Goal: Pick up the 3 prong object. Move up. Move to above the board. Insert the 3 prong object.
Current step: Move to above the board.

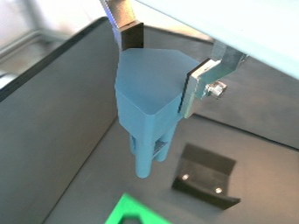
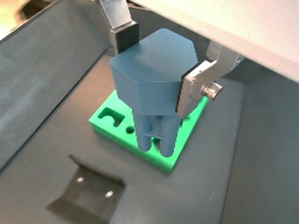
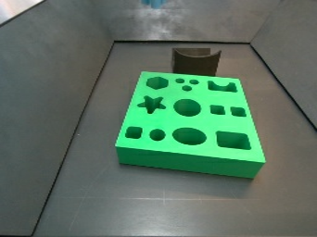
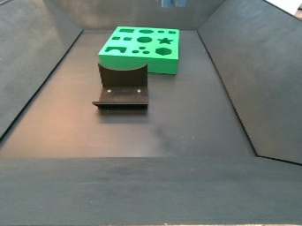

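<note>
**Fingers pinching the 3 prong object, held in the air**

In a wrist view the gripper (image 1: 160,66) has its two silver fingers (image 1: 198,86) pressed against opposite sides of the 3 prong object (image 1: 152,101). The blocky head sits squarely between the fingers, one dark pad at its far upper edge and one plate flat on its near flank. The thin legs hang out past the fingertips, clear of the dark floor. Beyond the leg tips stands the fixture (image 1: 207,178), apart from the piece, and a corner of the board (image 1: 131,213) shows at the picture's edge.

In a wrist view from the opposite side, the gripper (image 2: 158,61) grips the same steel-blue piece (image 2: 152,83): a faceted polygonal head with flat top and angled faces, narrowing to long parallel legs. The fingers (image 2: 198,87) clamp the head only; the legs are free. Past the leg tips lies the board (image 2: 117,118), bright green with shaped holes, and the legs appear over it without touching. The fixture (image 2: 84,192) stands on the floor, well apart from the fingers.

In a side view the board (image 3: 186,125) lies flat on the floor, its star, circle, oval and square holes open, with a dark brown curved block (image 3: 194,59) just behind it. A blurred blue trace at the top edge may be the piece; I cannot tell.

In a side view the board (image 4: 141,48) lies beyond the fixture (image 4: 122,90); the fingers are not visible.
</note>
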